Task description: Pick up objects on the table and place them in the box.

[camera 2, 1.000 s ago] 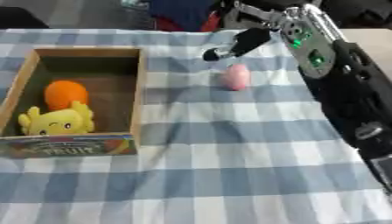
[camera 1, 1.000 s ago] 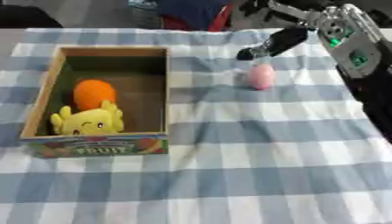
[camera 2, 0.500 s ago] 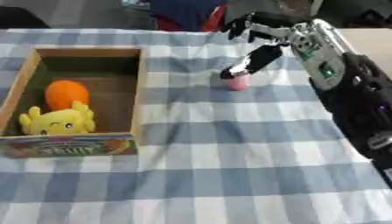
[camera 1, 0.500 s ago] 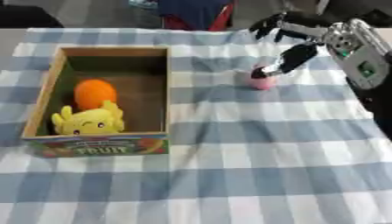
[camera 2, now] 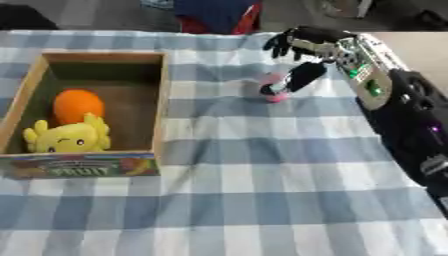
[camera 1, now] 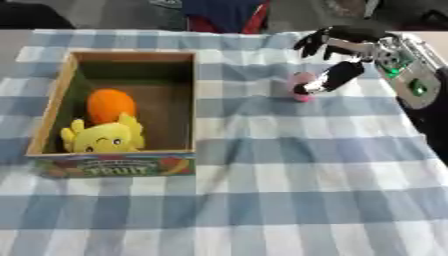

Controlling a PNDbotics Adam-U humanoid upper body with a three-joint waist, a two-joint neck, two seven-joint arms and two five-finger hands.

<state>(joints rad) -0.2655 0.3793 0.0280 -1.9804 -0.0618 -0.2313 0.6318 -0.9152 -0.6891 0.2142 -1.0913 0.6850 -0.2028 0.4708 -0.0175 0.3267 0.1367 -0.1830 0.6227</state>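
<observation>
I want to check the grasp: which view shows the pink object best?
The left eye view: more of the pink object shows beside the right hand. In the right eye view the thumb covers most of it, leaving only pink edges.

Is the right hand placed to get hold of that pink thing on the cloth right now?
Probably yes. The right hand is already on the pink object, thumb against its near side and fingers arched above it. Nothing lies between them, and the box stands well off to the left.
</observation>
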